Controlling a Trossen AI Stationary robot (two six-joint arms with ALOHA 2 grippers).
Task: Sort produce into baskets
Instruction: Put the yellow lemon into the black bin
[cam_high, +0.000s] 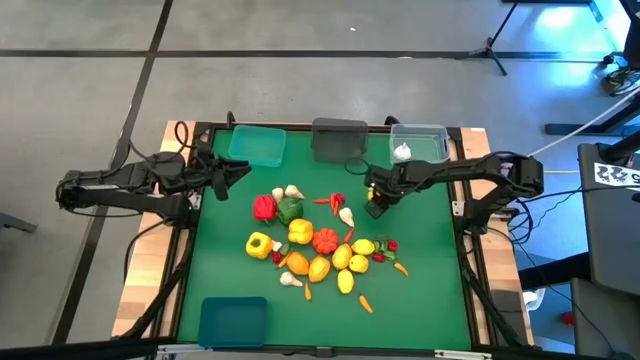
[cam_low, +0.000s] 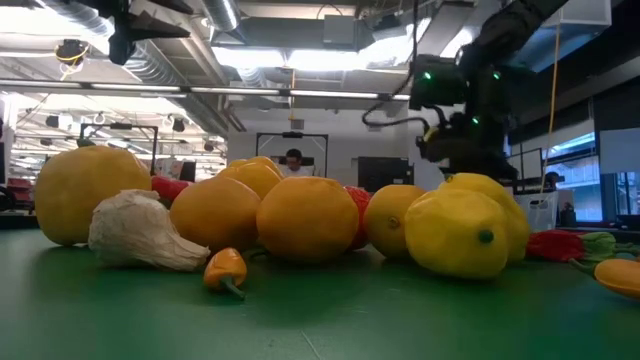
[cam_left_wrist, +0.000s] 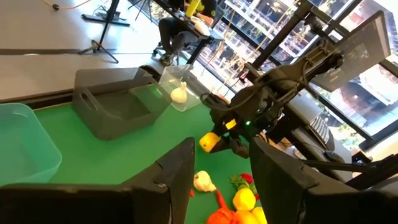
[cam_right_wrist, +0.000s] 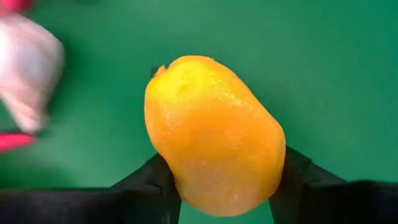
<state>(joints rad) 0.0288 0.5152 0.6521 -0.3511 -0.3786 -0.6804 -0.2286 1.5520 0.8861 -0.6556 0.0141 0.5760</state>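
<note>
— Where's the lemon (cam_right_wrist: 214, 134)?

— Between my right gripper's (cam_high: 377, 205) fingers, pinched at its middle, just above the mat (cam_high: 430, 280) near the grey bin (cam_high: 339, 139).

— Risks?

— It's smooth and rounded; a shallow pinch could squirt it out. Its long axis runs forward, away from the fingers, tip outward.

— Left gripper (cam_high: 243, 170)?

— Part open, empty, parked beside the teal bin (cam_high: 257, 146).

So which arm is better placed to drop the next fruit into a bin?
Right. The right gripper already grips a yellow-orange lemon-shaped toy fruit near the clear plastic bin; the left gripper is part open and empty beside the translucent teal bin.
</note>
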